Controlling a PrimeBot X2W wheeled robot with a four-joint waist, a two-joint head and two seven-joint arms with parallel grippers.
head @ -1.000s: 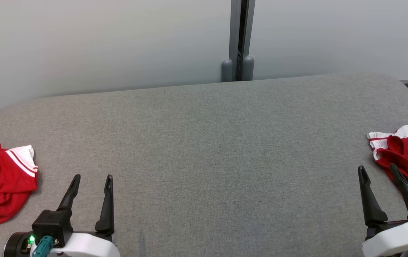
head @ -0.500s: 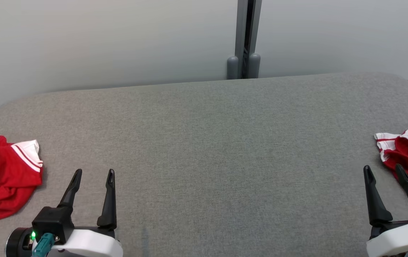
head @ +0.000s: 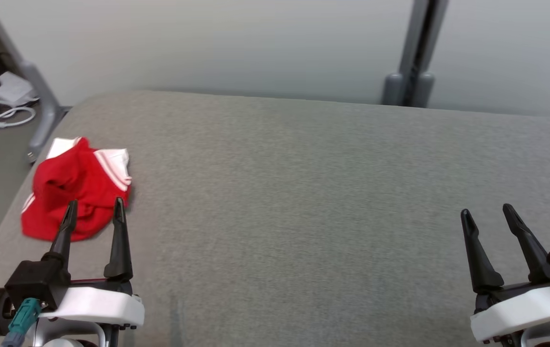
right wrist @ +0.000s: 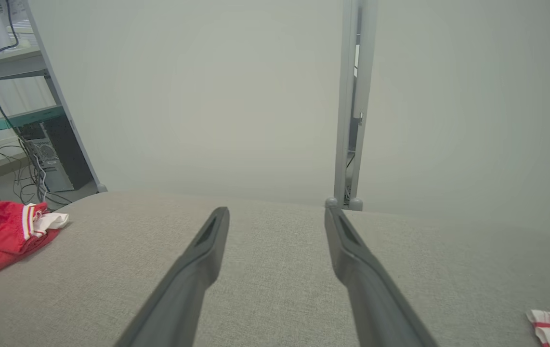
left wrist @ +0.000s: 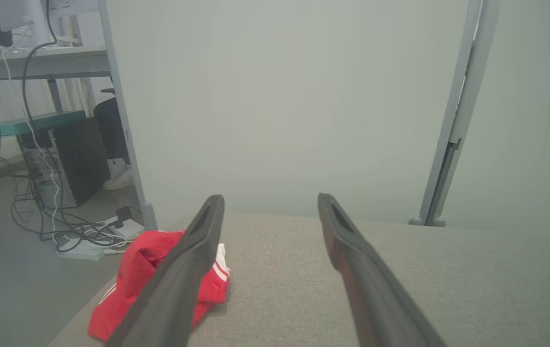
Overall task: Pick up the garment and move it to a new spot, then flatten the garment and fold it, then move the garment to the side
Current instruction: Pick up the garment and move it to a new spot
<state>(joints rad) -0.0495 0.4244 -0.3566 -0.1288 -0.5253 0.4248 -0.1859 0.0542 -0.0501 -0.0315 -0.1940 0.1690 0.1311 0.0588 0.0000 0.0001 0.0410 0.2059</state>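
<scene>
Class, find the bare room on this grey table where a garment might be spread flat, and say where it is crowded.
The widest bare stretch of table lies between the red garment at the left edge and the right gripper, back to the wall. Crowded: the left corner, where the left gripper stands open by the garment.

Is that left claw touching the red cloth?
No: in the head view the left gripper overlaps the red garment, but it is held well above it.
</scene>
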